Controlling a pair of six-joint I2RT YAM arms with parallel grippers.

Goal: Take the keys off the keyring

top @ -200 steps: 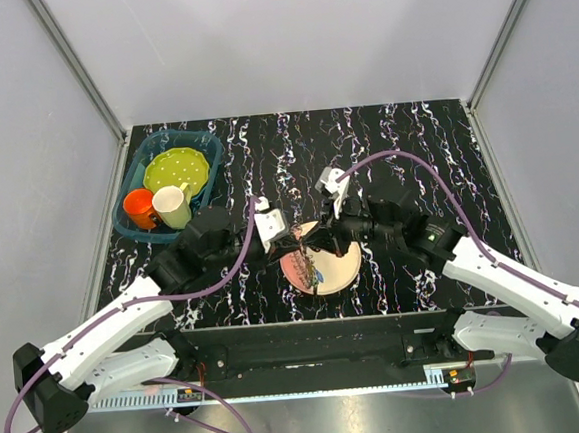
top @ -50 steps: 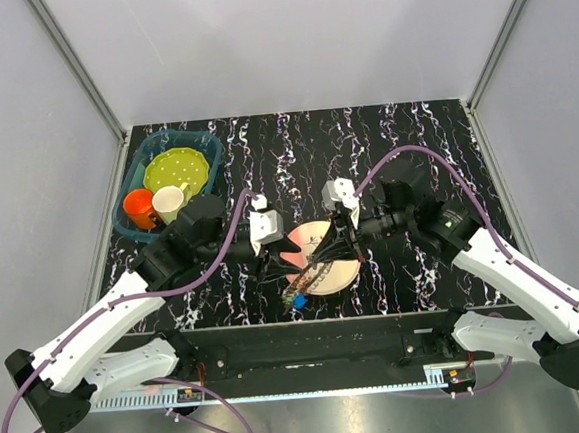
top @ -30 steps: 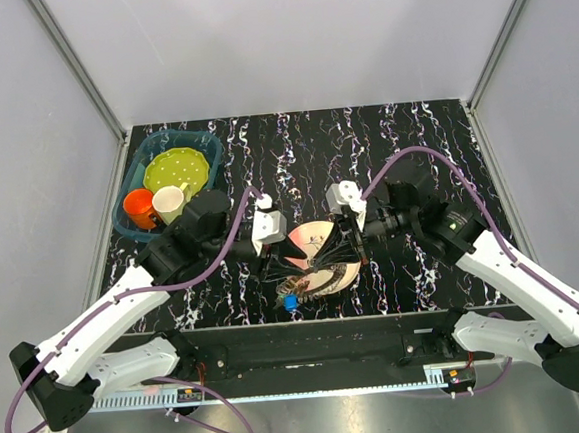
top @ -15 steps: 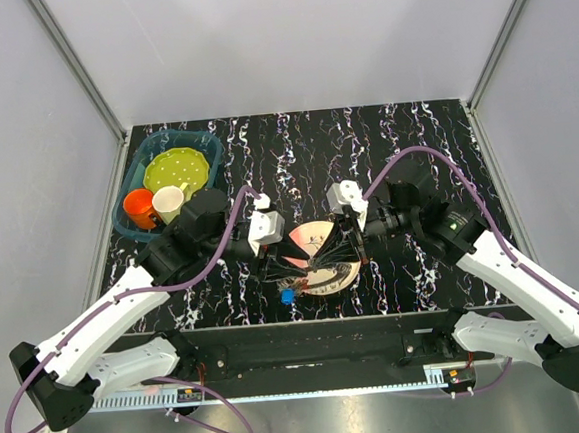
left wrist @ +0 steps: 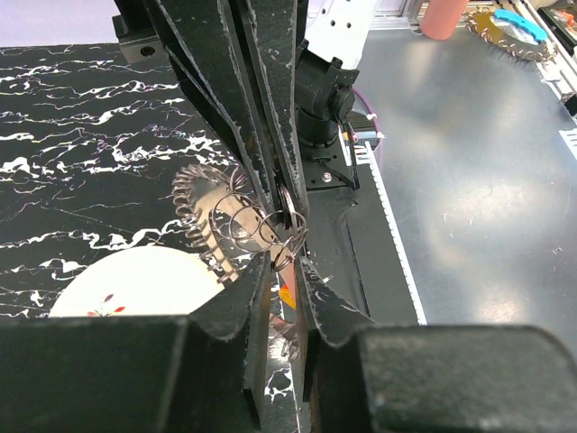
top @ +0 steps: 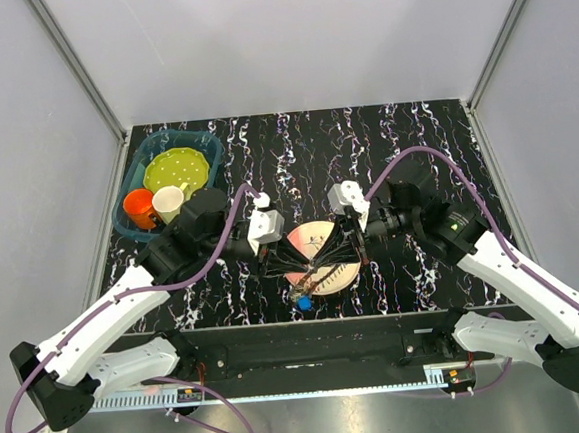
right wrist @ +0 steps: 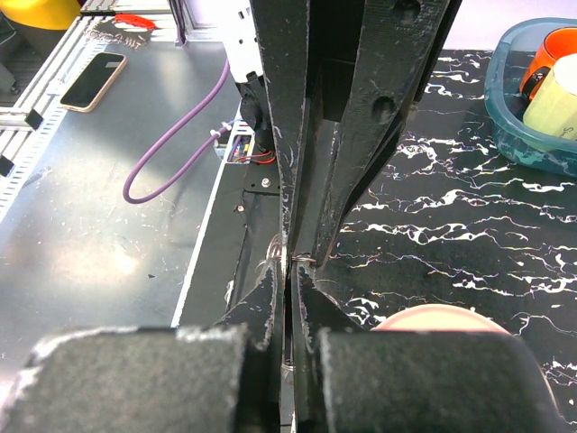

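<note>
The left gripper (left wrist: 285, 267) was pinched nearly shut on the keys (left wrist: 287, 242), and the right gripper (right wrist: 287, 271) was clamped tight on the keyring (left wrist: 206, 215) at its wire loops, both above the pink plate (top: 309, 237). With such thin metal barely gripped, pulling apart risked the bunch slipping free and dropping.

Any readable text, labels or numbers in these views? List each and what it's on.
No legible text in any view.
Small stickers on the front rail: too small to read.
Ruled strip along that rail: tick marks only, no readable numbers.
Phone on the grey surface: dark screen, no text.
Pink plate: painted motif, not lettering.
</note>
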